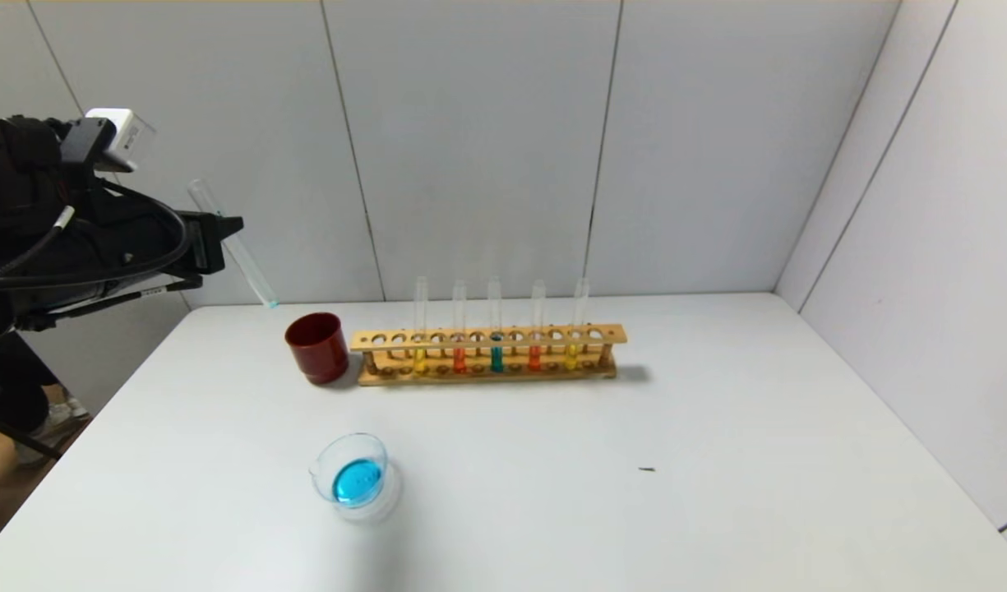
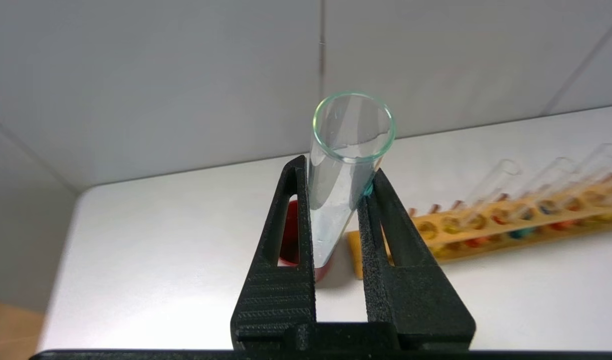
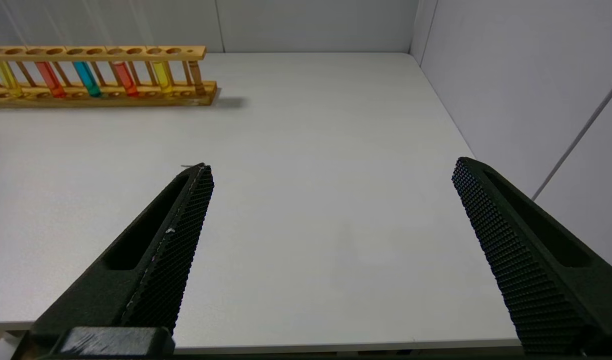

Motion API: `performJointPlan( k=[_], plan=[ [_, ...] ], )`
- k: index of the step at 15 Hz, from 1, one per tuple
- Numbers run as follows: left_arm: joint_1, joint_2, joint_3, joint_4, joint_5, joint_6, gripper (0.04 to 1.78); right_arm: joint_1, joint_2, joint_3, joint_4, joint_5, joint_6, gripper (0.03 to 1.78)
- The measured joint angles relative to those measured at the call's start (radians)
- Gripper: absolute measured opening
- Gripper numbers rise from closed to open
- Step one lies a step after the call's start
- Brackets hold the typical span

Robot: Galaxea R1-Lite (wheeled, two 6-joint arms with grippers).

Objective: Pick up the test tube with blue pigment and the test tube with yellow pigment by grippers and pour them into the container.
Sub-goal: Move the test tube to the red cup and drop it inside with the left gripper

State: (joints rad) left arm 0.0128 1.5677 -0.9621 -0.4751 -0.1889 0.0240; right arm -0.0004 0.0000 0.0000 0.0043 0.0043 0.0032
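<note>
Head camera is looking forward and down across the white table (image 1: 717, 460) toward the wall. Left wrist camera is sighting closely along its own fingers (image 2: 281, 250). Right wrist camera is looking low over the table. All three are sharing the wooden rack (image 1: 487, 355).

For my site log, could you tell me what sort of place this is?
Probably a mock chemistry bench: a wooden rack of coloured test tubes, a glass dish holding blue liquid, a white table.

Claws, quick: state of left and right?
Left claw: closed on a nearly empty test tube.
Right claw: open, holding nothing.
</note>
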Motion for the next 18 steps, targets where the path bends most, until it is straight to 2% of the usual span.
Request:
performJointPlan(
  k=[2, 4, 18],
  plan=[
    [0.018, 0.026, 0.0, -0.003, -0.066, -0.024, 0.31, 0.0, 0.0, 0.0, 0.0, 0.0, 0.0, 1.75],
    [0.023, 0.064, -0.021, -0.003, -0.082, -0.024, 0.31, 0.0, 0.0, 0.0, 0.0, 0.0, 0.0, 1.75],
    [0.033, 0.444, -0.212, -0.03, -0.085, 0.02, 0.31, 0.0, 0.0, 0.0, 0.0, 0.0, 0.0, 1.75]
  ],
)
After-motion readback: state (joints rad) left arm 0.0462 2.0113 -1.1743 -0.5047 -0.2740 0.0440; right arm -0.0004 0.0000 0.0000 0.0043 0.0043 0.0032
